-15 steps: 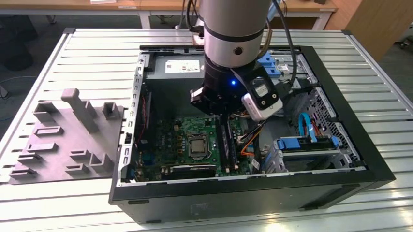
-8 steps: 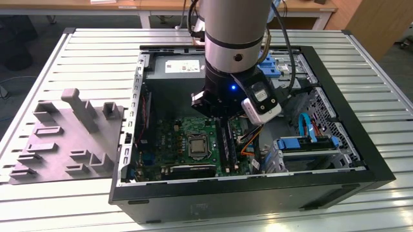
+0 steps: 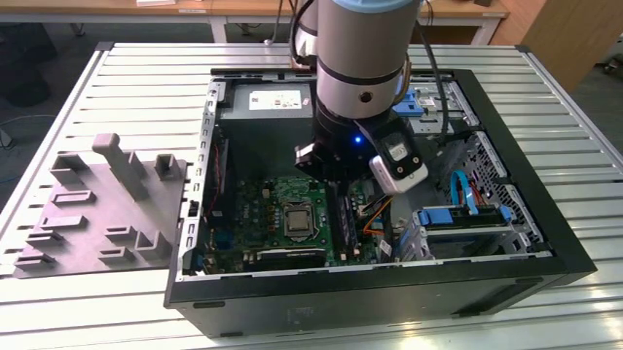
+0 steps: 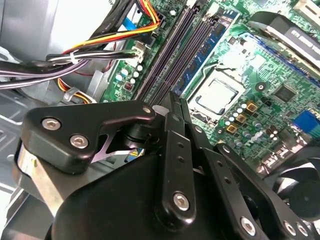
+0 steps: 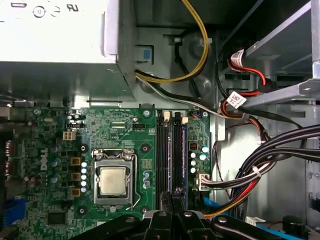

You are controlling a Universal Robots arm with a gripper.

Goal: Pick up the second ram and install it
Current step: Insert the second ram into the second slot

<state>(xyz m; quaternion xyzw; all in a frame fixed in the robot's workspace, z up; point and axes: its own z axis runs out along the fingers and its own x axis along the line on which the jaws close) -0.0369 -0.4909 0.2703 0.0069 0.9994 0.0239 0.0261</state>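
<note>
Second wrist view: gripper [image 4: 174, 98] is nearest the lens, its fingers drawn together with almost no gap; I cannot tell whether anything thin is pinched there. Just beyond the tips run the black slot rails [image 4: 175, 55]. Next to the processor [image 4: 216, 95] a blue stick stands upright in a rail, probably the second ram [image 4: 205, 50]. The cable bundle [image 4: 100, 52] lies close on the rails' other side.

Exterior view: the arm reaches into the open computer case [image 3: 574, 259] at centre frame; the grey tray [image 3: 98, 211] sits lower left, well apart.

Judgement: seating stage. Press straight down, square to the rail and even at both ends, and stay off the cables.
</note>
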